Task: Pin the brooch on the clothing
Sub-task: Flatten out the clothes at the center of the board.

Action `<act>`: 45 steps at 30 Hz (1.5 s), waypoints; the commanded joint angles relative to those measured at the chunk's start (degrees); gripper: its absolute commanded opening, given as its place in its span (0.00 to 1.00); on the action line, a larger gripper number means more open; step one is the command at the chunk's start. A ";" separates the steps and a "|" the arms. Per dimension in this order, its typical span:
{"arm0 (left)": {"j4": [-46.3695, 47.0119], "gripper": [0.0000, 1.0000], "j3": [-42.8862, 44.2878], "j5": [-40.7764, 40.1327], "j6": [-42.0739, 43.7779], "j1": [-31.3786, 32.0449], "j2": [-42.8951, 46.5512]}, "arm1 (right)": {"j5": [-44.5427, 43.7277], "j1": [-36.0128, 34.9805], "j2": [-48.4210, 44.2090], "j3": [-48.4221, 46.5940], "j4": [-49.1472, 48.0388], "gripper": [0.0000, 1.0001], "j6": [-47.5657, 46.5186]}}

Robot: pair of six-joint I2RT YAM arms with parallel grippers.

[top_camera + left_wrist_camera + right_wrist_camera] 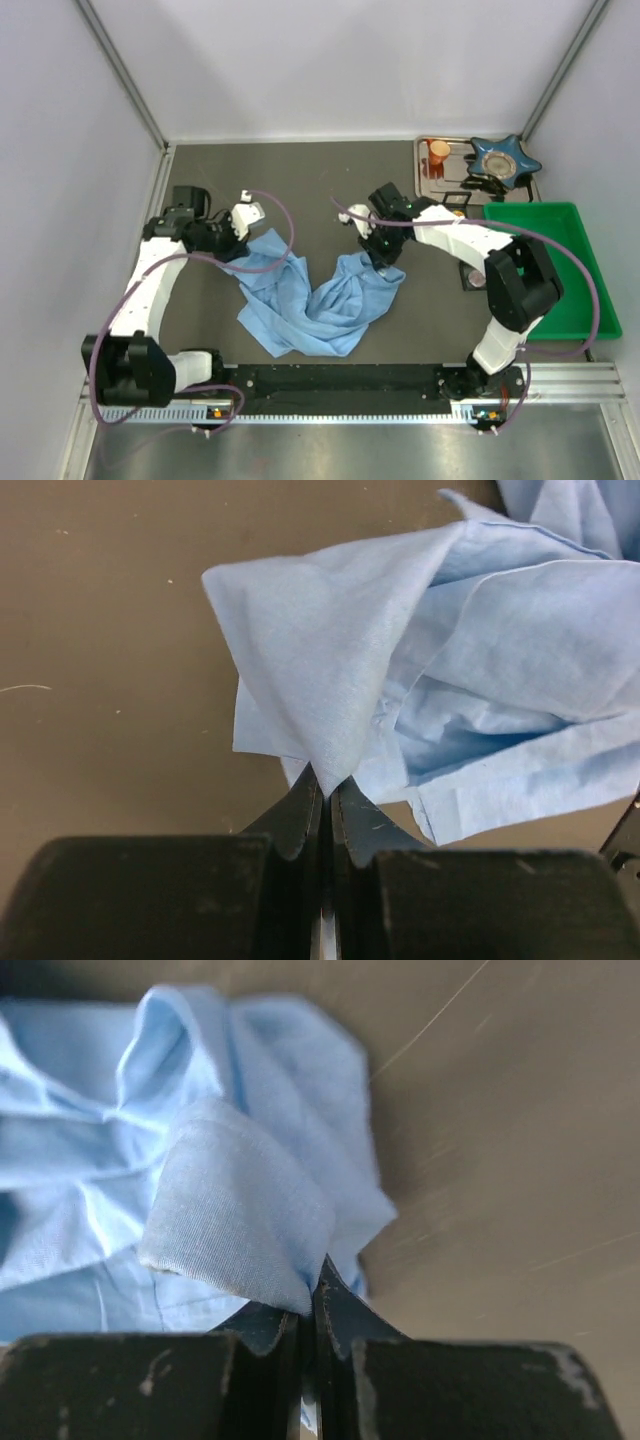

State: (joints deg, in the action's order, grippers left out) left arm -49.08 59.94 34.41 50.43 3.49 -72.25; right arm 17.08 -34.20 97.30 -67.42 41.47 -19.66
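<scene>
The clothing [310, 300], a light blue shirt, lies crumpled on the dark table between the arms. My left gripper [243, 255] is at its upper left corner. In the left wrist view that gripper [327, 788] is shut on a pinched fold of the clothing [450, 650]. My right gripper [382, 262] is at the shirt's upper right corner. Seen from the right wrist, this gripper [312, 1295] is shut on a fold of the clothing [240, 1200]. I cannot pick out the brooch; the small things on the tray are too small to tell.
A metal tray [425, 185] at the back right holds an orange item [438, 152] and a blue star-shaped piece [505, 158]. A green bin [590, 300] stands along the right side. Grey walls close in the back and both sides.
</scene>
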 commanded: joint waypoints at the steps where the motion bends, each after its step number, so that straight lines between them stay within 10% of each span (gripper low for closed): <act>1: -9.70 0.06 4.38 8.73 9.30 -3.05 8.24 | -4.60 0.27 -0.44 -12.98 -4.30 0.00 1.03; 5: -23.07 0.07 7.55 17.35 20.14 -0.16 14.40 | -5.66 2.72 0.08 -22.74 -4.12 0.00 1.47; 12: -14.56 0.12 4.13 16.12 4.43 28.28 20.84 | -3.64 5.72 0.88 -35.40 -4.12 0.00 1.12; 21: 1.62 0.23 6.49 -7.34 -6.40 73.29 5.57 | -0.48 5.72 -0.09 -37.70 -4.21 0.00 1.73; 26: 3.19 0.71 11.86 -8.76 -13.77 67.73 7.46 | 1.55 5.63 -1.23 -37.88 -4.30 0.00 2.43; 36: 23.22 0.76 2.46 -4.03 -32.40 18.78 17.68 | 2.96 2.73 -1.93 -37.87 -4.82 0.00 3.49; 45: 31.04 0.85 -5.17 9.71 -39.16 13.56 14.50 | -2.05 0.89 -3.08 -37.88 -4.91 0.00 3.31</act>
State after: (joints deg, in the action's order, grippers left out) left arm -26.48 59.48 37.67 17.32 17.04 -60.27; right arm 16.86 -32.91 98.26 -102.45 38.76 -17.30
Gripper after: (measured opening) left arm 0.839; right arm 0.014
